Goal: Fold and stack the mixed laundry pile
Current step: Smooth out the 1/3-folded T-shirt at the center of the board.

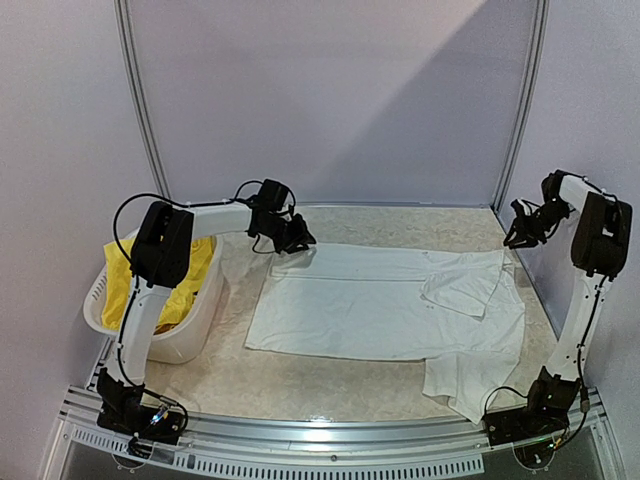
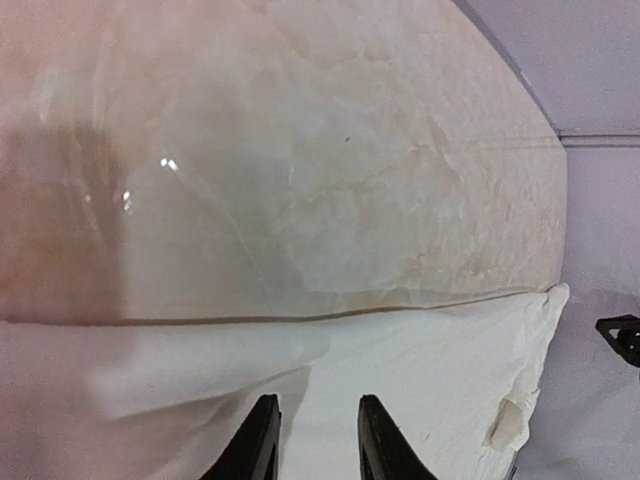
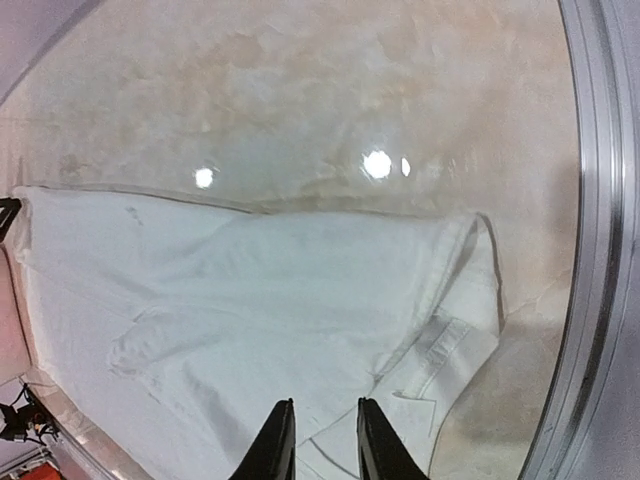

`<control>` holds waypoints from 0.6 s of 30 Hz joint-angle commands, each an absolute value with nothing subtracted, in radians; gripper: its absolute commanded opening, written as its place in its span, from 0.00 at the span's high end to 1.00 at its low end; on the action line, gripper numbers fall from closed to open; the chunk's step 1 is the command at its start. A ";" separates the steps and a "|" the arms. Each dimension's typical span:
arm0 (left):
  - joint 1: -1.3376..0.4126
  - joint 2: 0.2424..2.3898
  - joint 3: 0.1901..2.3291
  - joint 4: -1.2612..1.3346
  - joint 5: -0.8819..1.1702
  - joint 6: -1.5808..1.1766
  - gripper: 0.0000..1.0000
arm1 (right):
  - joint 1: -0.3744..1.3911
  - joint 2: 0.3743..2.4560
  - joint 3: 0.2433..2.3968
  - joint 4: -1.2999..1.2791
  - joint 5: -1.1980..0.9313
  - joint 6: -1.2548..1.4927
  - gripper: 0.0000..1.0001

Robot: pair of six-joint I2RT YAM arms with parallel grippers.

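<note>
Left claw (image 2: pixel 320 405): hovering slightly apart, empty, over white T-shirt (image 1: pixel 380 310) toward table's (image 1: pixel 300 385) far edge.
Right claw (image 3: pixel 325 405): hanging apart, empty.
Risk: you are risking a single-layer pinch, skewing the fold.

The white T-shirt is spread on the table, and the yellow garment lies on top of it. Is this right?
No. The yellow garment lies in the white basket, beside the white T-shirt, as the top external view shows.

Your left gripper (image 2: pixel 318 402) hangs with its jaws slightly parted over the white T-shirt (image 2: pixel 420 370). The shirt's edge runs just ahead of them, with the table (image 2: pixel 300 150) beyond.
</note>
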State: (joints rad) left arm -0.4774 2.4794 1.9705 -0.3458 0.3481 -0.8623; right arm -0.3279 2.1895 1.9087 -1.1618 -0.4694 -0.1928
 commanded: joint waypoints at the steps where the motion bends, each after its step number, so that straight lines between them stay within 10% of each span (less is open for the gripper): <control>1: -0.493 2.446 2.034 -0.361 0.353 -0.814 0.73 | -0.310 2.201 1.969 -1.109 -0.551 -0.184 0.80; 18: -0.471 2.615 2.113 -0.446 0.407 -0.868 0.75 | -0.311 2.473 2.037 -1.073 -0.248 -0.131 0.87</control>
